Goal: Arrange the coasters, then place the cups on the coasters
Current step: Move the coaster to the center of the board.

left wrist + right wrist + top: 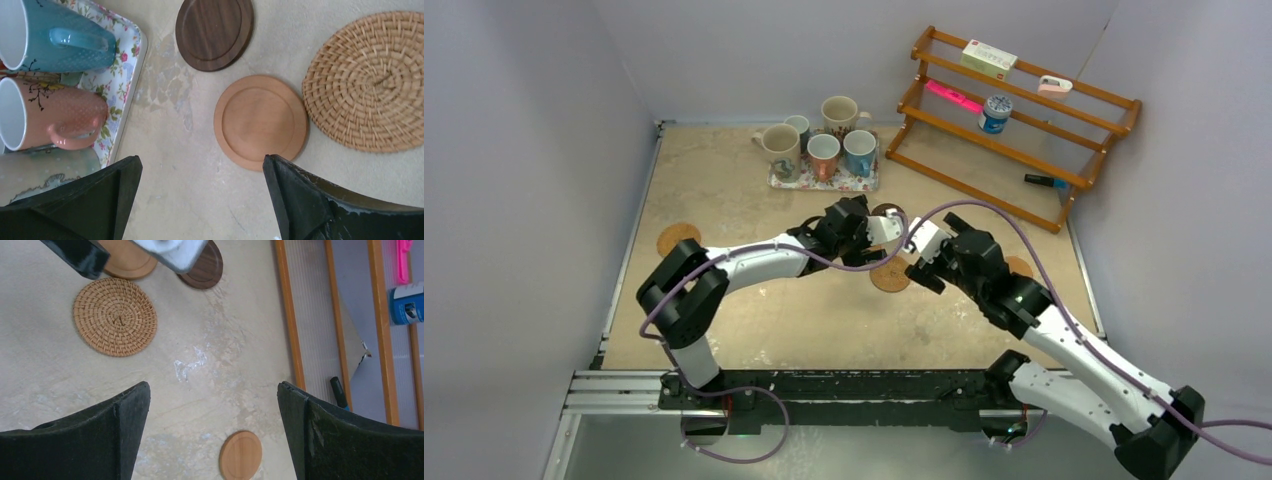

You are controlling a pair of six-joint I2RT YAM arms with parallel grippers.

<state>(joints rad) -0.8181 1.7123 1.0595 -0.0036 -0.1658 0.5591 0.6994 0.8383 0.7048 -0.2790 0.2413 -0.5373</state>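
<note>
Several cups (823,155) stand on a floral tray (774,182) at the back; the left wrist view shows a light blue cup (55,37) and a reddish one (50,120). My left gripper (876,238) (202,165) hangs open over bare table, with a tan wood coaster (260,121), a dark brown coaster (214,32) and a woven coaster (367,82) (891,274) just ahead of it. My right gripper (924,262) (214,390) is open and empty above a tan coaster (240,455). Another coaster (678,238) lies far left.
A wooden shelf rack (1014,120) stands at the back right, its lower rail (290,315) close to my right gripper. It carries a blue-and-white tin (995,113), a pink item (954,97) and a box (989,58). Both arms meet mid-table.
</note>
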